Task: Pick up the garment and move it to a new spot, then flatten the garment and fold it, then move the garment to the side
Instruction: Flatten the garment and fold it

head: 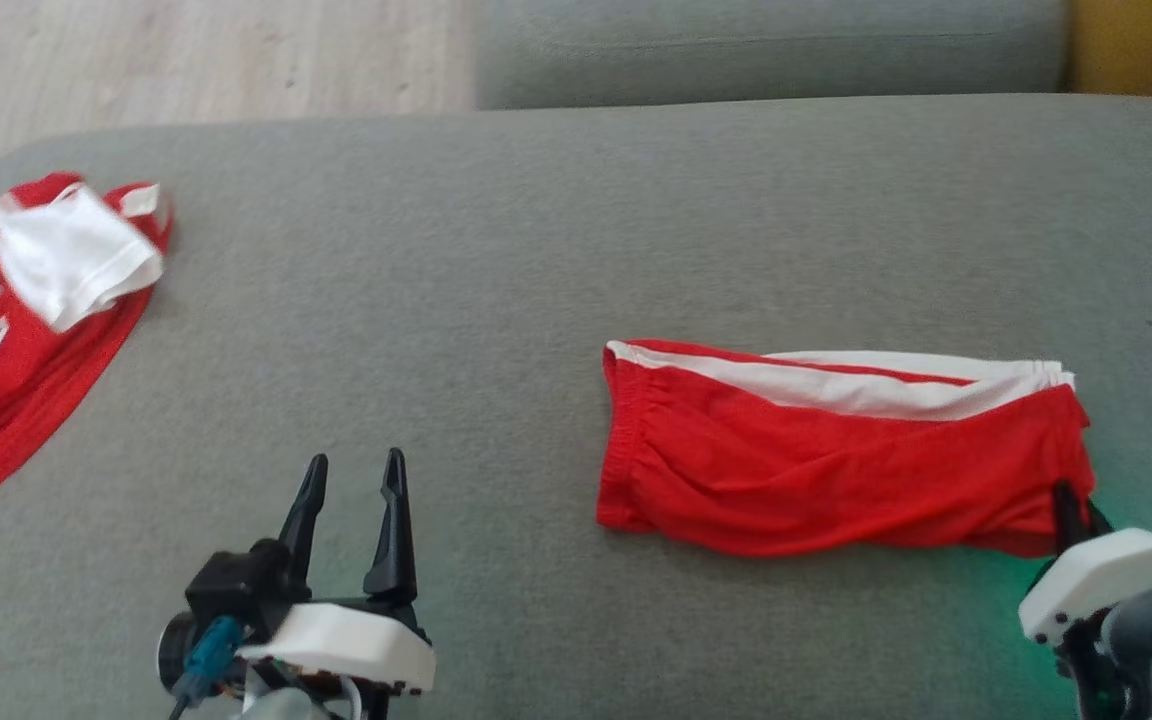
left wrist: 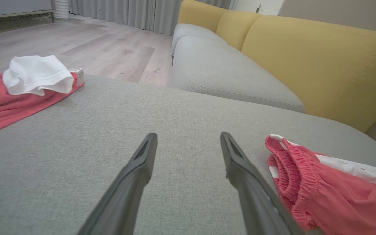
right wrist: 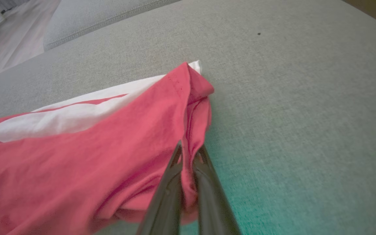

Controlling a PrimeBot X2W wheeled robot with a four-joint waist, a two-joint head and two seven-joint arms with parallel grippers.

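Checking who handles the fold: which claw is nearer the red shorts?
Right. The right claw is shut on the near right corner of the red shorts; the left claw hangs open over the grey cushion, apart from their waistband end.

At 6 o'clock: L hand [left wrist: 188, 137], 2 dark fingers [left wrist: 135, 176] spread wide, tips toward 12, grey fabric visible btwn them. Underneath, across the whole lower half: grey cushion [left wrist: 93, 130], flat. At 4 o'clock, close by the finger on the 3 o'clock side: red shorts [left wrist: 325, 192], elastic waistband bunched, white stripe along the far edge. At 9 o'clock, well apart from the hand: red jersey [left wrist: 8, 107] w/ crumpled white cloth [left wrist: 38, 75] lying on it. At 1 o'clock: second grey seat cushion [left wrist: 227, 71]. At 2: yellow backrest [left wrist: 312, 62] behind it. At 11: pale wood floor [left wrist: 109, 49]. At 12, far back: grey curtains [left wrist: 132, 13].
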